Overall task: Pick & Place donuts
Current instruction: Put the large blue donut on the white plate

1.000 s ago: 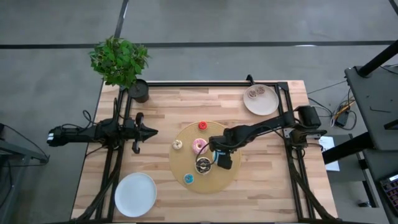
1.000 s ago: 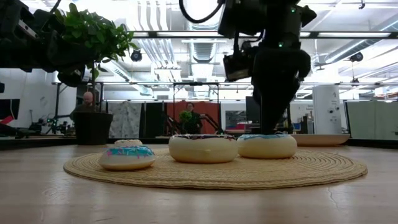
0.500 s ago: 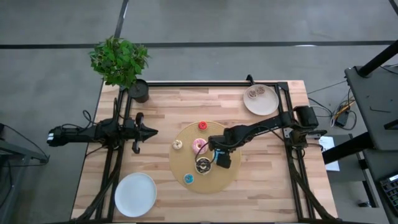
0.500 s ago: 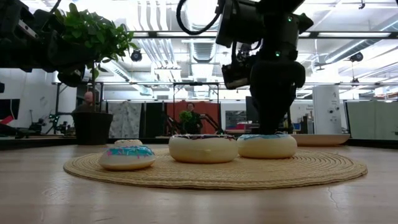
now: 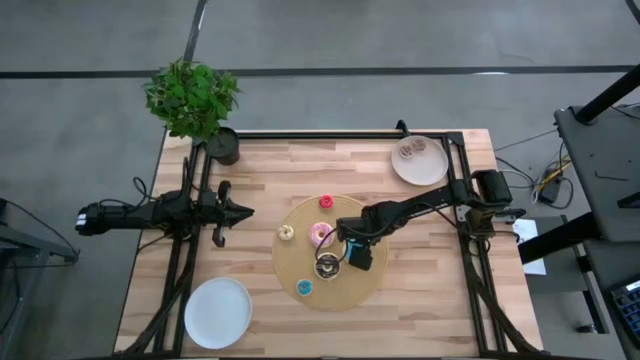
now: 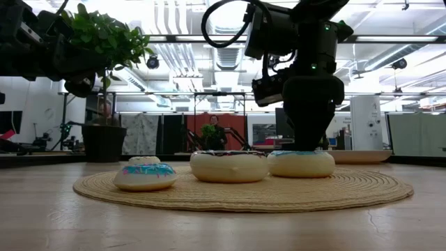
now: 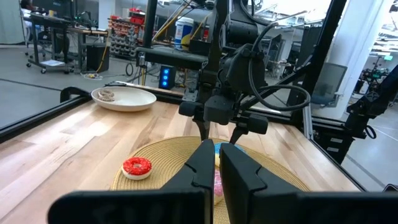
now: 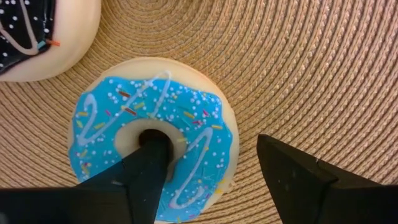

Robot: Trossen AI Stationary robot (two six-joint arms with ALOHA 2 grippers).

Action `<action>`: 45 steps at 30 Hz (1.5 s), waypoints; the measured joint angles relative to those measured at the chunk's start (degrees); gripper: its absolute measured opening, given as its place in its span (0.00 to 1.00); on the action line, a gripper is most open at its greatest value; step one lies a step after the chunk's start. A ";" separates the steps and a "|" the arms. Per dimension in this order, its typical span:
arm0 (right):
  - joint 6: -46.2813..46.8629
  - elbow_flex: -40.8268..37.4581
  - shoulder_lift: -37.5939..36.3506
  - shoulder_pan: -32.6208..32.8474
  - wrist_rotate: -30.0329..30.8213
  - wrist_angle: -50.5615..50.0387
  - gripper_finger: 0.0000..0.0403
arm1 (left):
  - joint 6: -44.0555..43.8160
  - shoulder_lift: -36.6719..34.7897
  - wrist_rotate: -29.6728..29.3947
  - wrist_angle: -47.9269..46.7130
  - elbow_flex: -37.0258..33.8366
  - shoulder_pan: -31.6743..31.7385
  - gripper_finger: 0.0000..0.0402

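Note:
Several donuts lie on a round woven mat (image 5: 300, 255): red (image 5: 325, 202), small cream (image 5: 286, 232), pink (image 5: 321, 235), chocolate (image 5: 326, 266), small blue (image 5: 303, 287). My right gripper (image 8: 217, 168) points down, open, over a larger blue-iced donut (image 8: 155, 134). One finger (image 8: 146, 165) is in the donut's hole. The other finger (image 8: 298, 174) stands outside the ring over the mat, apart from it. At the table's left, my left gripper (image 5: 245, 211) waits level and shut. My right gripper comes from above with one finger (image 8: 146, 165) down in the blue donut's hole (image 8: 155, 138). I cannot tell whether that finger touches the ring. The donut lies flat on the mat.
A white plate (image 5: 400, 170) at the far right holds some small pieces. A second white plate (image 5: 217, 312) lies at the near left. A potted plant (image 5: 192, 98) stands at the far left corner. The chocolate donut (image 8: 37, 31) lies close beside the blue one.

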 joint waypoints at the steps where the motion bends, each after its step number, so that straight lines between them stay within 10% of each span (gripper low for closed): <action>1: 0.00 0.00 0.00 -0.01 -0.02 0.00 0.58 | 0.00 0.02 0.00 0.00 0.00 0.02 0.00; 45: 0.17 2.29 -0.21 -0.05 -0.18 -0.59 0.30 | -0.02 0.02 0.00 0.00 0.00 0.02 0.00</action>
